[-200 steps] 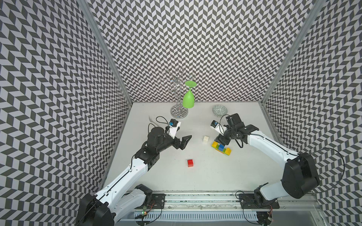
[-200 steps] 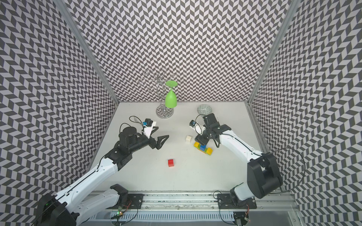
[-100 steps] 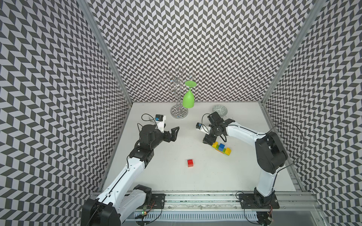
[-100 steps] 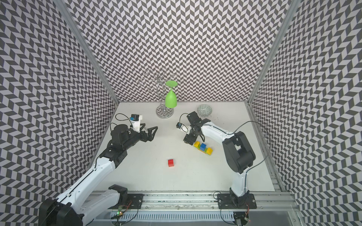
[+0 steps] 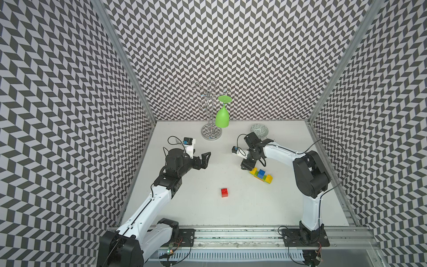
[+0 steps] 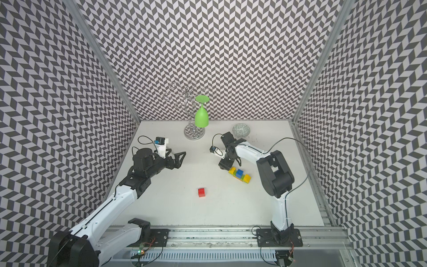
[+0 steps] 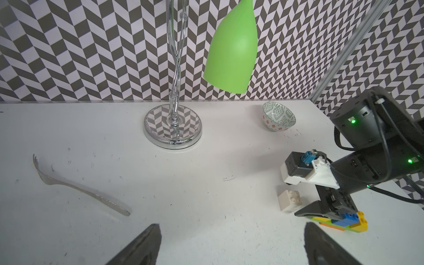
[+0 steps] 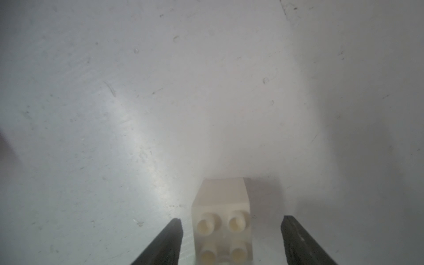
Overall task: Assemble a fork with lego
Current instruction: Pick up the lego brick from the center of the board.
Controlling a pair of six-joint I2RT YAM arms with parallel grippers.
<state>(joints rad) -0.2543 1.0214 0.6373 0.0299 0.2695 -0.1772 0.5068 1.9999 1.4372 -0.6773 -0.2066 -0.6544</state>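
Over by the right arm, the white brick [image 8: 222, 224] sits studs-up on the table [image 8: 114, 114], squarely between the fingers of the right gripper [image 8: 231, 219] — bare table shows on both sides of it, so the jaws are spread and nothing is gripped yet. Seen in a top view, the half-built fork [image 5: 261, 175] lies just beside that gripper: yellow, blue and yellow prongs on a lime and orange bar. The red brick [image 5: 224, 192] lies alone nearer the front, well apart from both. The left gripper [image 5: 206, 159] hangs above the table with its fingers wide and empty.

I'd judge these bricks light, hard and quite stiff, with smooth walls that could slip or twist under a skewed pinch. The best hold looks to be across two opposite flat walls, low and square, leaving the studs clear. Being so light, the brick may skate if one finger arrives first.

No brand, label or lettering can be read anywhere — the stud tops are too blurred to tell
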